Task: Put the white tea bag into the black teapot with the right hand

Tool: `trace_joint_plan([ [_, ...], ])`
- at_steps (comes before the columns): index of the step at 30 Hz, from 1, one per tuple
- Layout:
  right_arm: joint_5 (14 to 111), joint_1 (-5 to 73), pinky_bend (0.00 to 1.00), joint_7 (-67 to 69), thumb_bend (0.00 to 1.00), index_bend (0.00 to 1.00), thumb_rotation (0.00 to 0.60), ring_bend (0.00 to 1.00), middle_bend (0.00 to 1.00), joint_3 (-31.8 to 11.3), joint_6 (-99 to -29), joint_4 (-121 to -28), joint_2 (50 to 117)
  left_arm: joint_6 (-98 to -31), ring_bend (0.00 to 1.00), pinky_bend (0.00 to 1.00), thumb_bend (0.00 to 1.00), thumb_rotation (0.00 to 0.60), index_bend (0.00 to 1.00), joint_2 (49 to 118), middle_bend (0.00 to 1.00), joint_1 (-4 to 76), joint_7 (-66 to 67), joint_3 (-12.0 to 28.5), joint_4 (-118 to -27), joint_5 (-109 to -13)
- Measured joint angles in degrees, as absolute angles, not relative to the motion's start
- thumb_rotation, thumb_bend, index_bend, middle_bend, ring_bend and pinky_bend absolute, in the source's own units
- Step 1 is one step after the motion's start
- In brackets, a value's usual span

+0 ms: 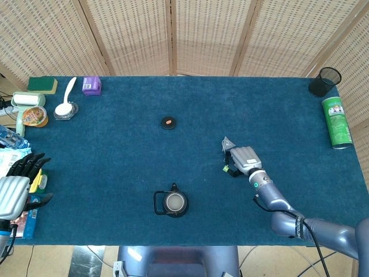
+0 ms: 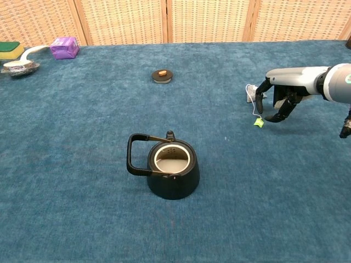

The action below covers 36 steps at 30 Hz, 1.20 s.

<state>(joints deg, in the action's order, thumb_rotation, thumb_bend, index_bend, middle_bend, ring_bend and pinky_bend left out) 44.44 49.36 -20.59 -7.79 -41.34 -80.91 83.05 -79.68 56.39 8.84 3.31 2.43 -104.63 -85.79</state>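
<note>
White tea bag [image 2: 252, 93] lies flat on the blue cloth, at two o'clock from the black teapot [image 2: 173, 170] and well apart from it. Right hand [image 2: 281, 98] hovers just beside it, fingers curled downward but parted, holding nothing. Judged light, soft and easily torn; pinch the pouch body, not the string or green tag [image 2: 259, 123].

One black teapot [image 1: 172, 203], one white tea bag [image 1: 227, 143], one round lid [image 1: 168, 122], one purple box [image 1: 91, 85], one green can [image 1: 337, 122], one mesh cup [image 1: 325, 81], one sponge [image 1: 43, 85].
</note>
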Motion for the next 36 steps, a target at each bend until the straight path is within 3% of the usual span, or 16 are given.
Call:
trace_joint_plan([
  [36,37.0,52.8,1.0,-26.3,0.42,0.47,0.6,1.0,1.0,-5.5,-43.9,-80.1,85.6,-81.1,0.0,0.09,0.26,0.6,0.14,56.5,0.1,7.8,-0.1,1.6,-102.0,-86.2],
])
